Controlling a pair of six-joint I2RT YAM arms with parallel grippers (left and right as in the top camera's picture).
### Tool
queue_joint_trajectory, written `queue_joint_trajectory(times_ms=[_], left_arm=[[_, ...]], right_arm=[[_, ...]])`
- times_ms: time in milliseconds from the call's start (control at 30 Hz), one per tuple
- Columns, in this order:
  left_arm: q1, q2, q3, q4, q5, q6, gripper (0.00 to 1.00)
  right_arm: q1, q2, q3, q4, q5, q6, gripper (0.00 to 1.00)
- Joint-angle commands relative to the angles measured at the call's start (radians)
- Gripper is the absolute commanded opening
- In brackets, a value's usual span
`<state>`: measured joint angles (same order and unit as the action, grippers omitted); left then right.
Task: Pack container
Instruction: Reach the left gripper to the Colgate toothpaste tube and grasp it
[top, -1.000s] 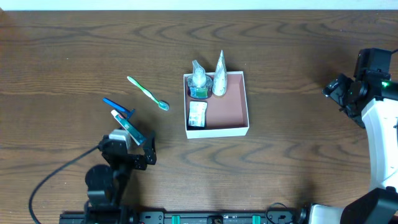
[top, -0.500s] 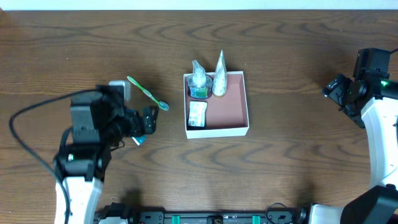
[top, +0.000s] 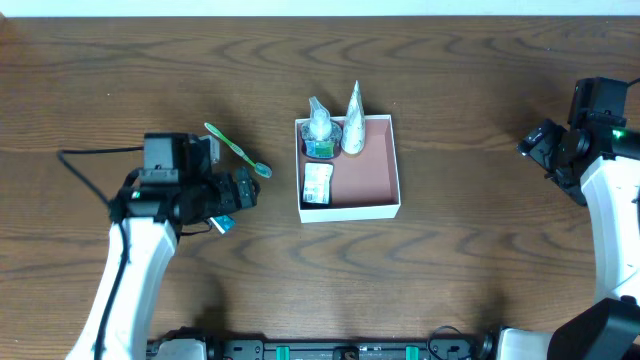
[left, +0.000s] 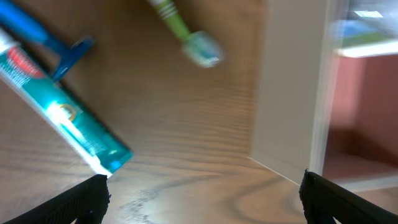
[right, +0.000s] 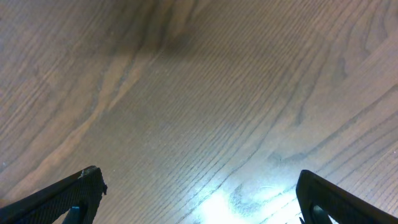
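Left of the square, white-walled container with its reddish-brown floor, which sits mid-table, the left gripper hangs spread and empty over a teal toothpaste tube, a blue razor and a green toothbrush, all three unpacked. Three small toiletries already fill the container's left side. Far right of it, the right gripper is spread and empty too.

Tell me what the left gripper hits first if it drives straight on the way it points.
Most likely the table top, left of the container: the left gripper points down at bare wood there. The toothbrush head lies just off that line; the gripper's height is unclear.
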<state>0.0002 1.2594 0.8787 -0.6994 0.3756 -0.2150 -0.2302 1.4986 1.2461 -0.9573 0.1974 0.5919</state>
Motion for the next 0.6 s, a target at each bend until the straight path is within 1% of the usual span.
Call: queue_joint_trajectory(times_ms=[0, 133, 267, 333, 500, 567], left_arm=[[0.005, 0.071, 0.016, 0.007, -0.131, -0.135, 0.98], [0.006, 0.146, 0.016, 0.015, -0.229, -0.290, 0.98], [0.013, 0.213, 0.016, 0.015, -0.243, -0.383, 0.98], [0.026, 0.245, 0.016, 0.015, -0.243, -0.409, 0.98], [0.079, 0.299, 0.015, 0.024, -0.243, -0.419, 0.99], [0.103, 0.312, 0.015, 0.032, -0.242, -0.419, 0.95]], right_arm=[[-0.006, 0.005, 0.001, -0.001, 0.004, -0.002, 0.99], [-0.006, 0.005, 0.001, -0.001, 0.004, -0.002, 0.99], [-0.006, 0.005, 0.001, -0.001, 0.004, -0.002, 0.99], [-0.006, 0.005, 0.001, -0.001, 0.004, -0.002, 0.99], [-0.006, 0.005, 0.001, -0.001, 0.004, -0.002, 0.99], [-0.006, 0.005, 0.001, -0.001, 0.004, -0.002, 0.99]])
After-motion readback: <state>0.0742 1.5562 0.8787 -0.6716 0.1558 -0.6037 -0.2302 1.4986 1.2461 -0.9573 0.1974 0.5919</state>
